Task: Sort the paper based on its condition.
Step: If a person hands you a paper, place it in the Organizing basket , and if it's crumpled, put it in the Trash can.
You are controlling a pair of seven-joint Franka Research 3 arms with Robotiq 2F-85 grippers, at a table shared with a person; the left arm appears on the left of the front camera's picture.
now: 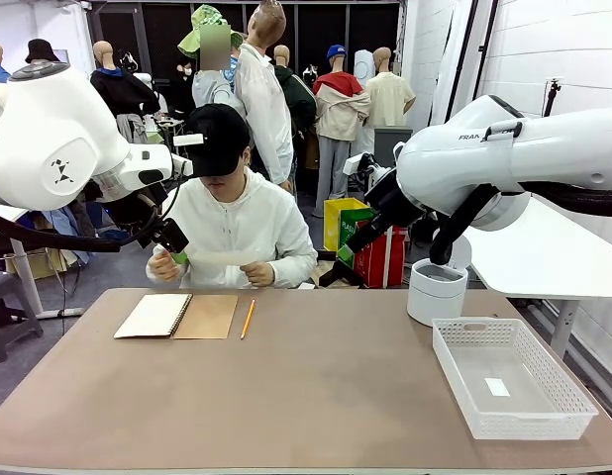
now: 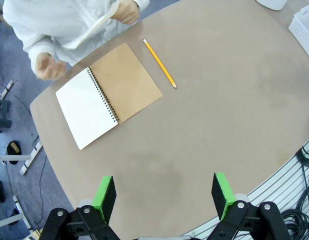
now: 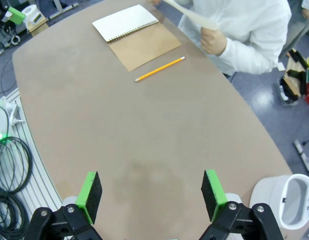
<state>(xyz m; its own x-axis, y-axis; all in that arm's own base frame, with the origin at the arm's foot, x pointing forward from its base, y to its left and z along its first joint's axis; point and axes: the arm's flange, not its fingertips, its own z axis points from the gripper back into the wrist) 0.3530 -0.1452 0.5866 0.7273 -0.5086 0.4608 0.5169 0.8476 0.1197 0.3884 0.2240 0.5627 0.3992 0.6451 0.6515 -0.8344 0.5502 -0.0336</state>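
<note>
A person across the table holds one white sheet of paper [image 1: 215, 258] in one hand, above the table's far edge. The sheet also shows in the left wrist view [image 2: 92, 30] and in the right wrist view [image 3: 192, 13]. My left gripper [image 1: 173, 243] hangs open in the air well away from the person's hand, high above the table, with nothing between its fingers [image 2: 163, 197]. My right gripper [image 1: 338, 265] is also raised and open and holds nothing, its green pads wide apart [image 3: 151, 195].
An open spiral notebook [image 1: 177, 316] with a brown cover lies at the far left, a yellow pencil [image 1: 248, 319] beside it. A white mesh basket [image 1: 462, 358] sits at the near right, and a white round bin [image 1: 437, 292] stands behind it.
</note>
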